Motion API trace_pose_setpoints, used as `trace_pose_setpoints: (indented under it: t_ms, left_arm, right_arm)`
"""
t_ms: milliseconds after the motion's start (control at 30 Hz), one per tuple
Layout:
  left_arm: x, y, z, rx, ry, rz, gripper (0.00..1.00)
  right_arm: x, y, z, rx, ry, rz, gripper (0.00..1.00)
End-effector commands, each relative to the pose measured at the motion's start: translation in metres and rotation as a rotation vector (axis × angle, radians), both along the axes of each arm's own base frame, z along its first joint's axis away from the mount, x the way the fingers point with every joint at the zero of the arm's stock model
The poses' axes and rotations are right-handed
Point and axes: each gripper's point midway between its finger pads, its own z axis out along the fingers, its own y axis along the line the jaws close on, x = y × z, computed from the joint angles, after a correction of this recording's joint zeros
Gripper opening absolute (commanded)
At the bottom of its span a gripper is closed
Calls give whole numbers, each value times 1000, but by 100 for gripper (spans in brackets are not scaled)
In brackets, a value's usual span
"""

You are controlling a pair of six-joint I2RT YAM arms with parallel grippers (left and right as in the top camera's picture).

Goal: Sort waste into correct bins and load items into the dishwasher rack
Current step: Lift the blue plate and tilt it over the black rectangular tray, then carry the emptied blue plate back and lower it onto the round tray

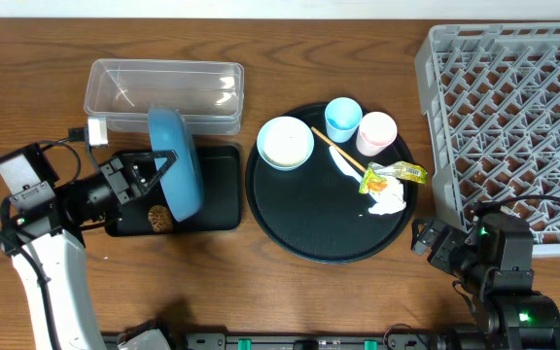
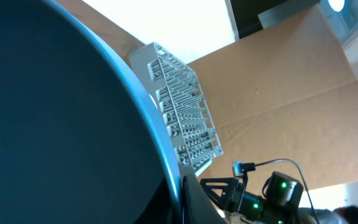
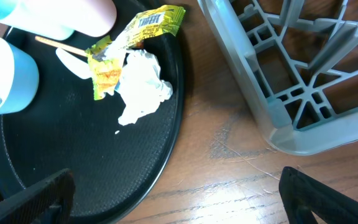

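Note:
My left gripper [image 1: 163,167] is shut on the rim of the large blue plate [image 1: 175,160] and holds it up on edge over the shallow black rectangular tray [image 1: 220,194]. A small brown food lump [image 1: 159,218] lies in that tray. In the left wrist view the plate [image 2: 61,118] fills the left side, with my finger [image 2: 185,199] against its rim. The pale bowl [image 1: 285,142], light-blue cup [image 1: 343,119], pink cup [image 1: 376,132], yellow-green wrapper [image 1: 398,175] and white tissue [image 1: 387,200] sit on the round black tray [image 1: 304,224]. My right gripper [image 3: 179,199] is open and empty beside that tray's front right rim.
The clear tub [image 1: 163,92] stands behind the black rectangular tray. The grey dishwasher rack [image 1: 513,126] fills the right side, its corner close to my right gripper [image 1: 428,239]. A thin wooden stick [image 1: 333,144] and a white patch [image 1: 343,161] lie on the round tray.

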Motion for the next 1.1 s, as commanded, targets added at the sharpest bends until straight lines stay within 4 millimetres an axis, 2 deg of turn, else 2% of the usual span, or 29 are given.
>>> trace_pose_setpoints:
  t_ms: [0, 200, 333, 467, 700, 833, 1067]
  left_arm:
    - [-12, -17, 14, 68, -72, -26, 6]
    - [-37, -65, 5, 271, -56, -79, 6]
    - [-60, -102, -13, 394, -33, -182, 6]
    - [-73, -132, -31, 509, -13, -252, 6]
    - [-78, -187, -58, 633, -33, -342, 6]
    - [-74, -218, -84, 706, -49, -392, 6]
    - [-77, -264, -122, 700, -9, -486, 6]
  right_arm:
    - [2, -3, 7, -17, -19, -2, 99]
    - [2, -3, 7, -17, -19, -2, 99]
    - [2, -3, 7, -17, -19, -2, 99]
    - [2, -3, 7, -17, -19, -2, 99]
    - [2, -3, 7, -17, -19, -2, 99]
    - [2, -3, 7, -17, -19, -2, 99]
    - [2, -3, 7, -17, -19, -2, 99]
